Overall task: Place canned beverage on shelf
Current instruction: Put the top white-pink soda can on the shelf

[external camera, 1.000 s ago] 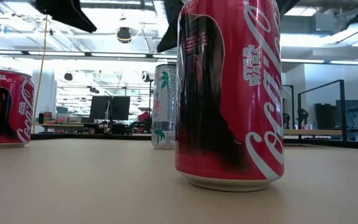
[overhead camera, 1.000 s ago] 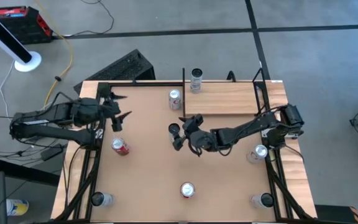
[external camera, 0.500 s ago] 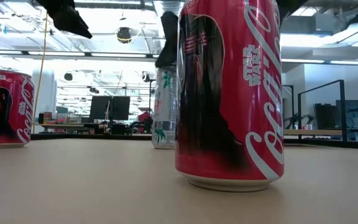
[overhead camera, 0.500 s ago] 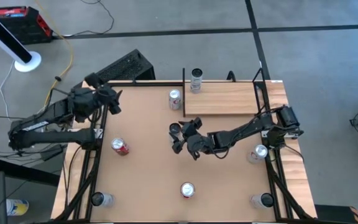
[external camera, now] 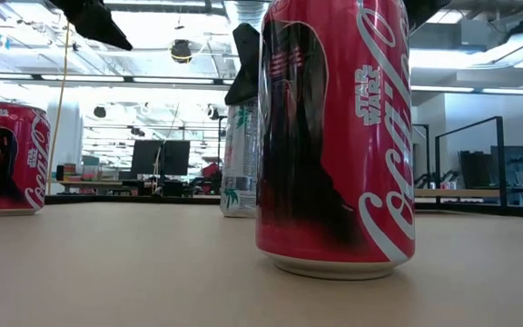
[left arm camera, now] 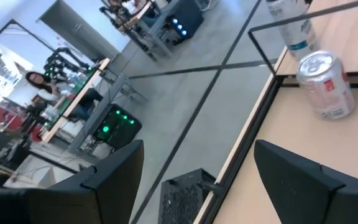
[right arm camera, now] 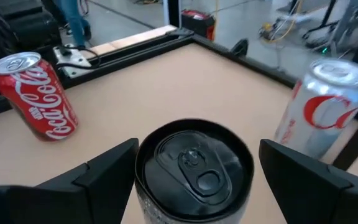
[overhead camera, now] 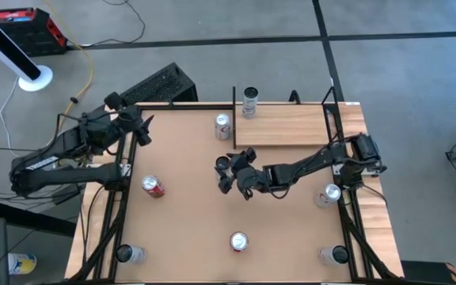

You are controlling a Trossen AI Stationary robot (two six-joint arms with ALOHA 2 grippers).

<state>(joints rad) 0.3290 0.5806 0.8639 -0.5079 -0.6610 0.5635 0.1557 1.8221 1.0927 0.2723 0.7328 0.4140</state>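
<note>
A black-topped can (overhead camera: 222,163) stands upright on its base at the middle of the table; in the right wrist view (right arm camera: 194,165) it fills the gap between my fingers. My right gripper (overhead camera: 228,172) is open, one finger on each side of this can, coming level from the table's right. The pale wood shelf (overhead camera: 287,127) stands at the far right, with one can (overhead camera: 249,101) upright on its far left corner. My left gripper (overhead camera: 142,128) is open and empty over the table's far left corner. My right gripper has its fingers (right arm camera: 107,171) close on either side of the black-topped can's upper wall (right arm camera: 143,186). I cannot tell whether they touch it. The can stands upright on the table.
A silver can (overhead camera: 222,127) stands just left of the shelf. Red cans stand at the left (overhead camera: 153,187) and near the front edge (overhead camera: 238,241). More cans stand at the right (overhead camera: 328,194) and at both near corners (overhead camera: 129,253) (overhead camera: 335,255).
My left gripper has gone toward the table's far edge and turned to point toward the far right. My right gripper has moved down a little, with its fingers still flanking the black-topped can.
</note>
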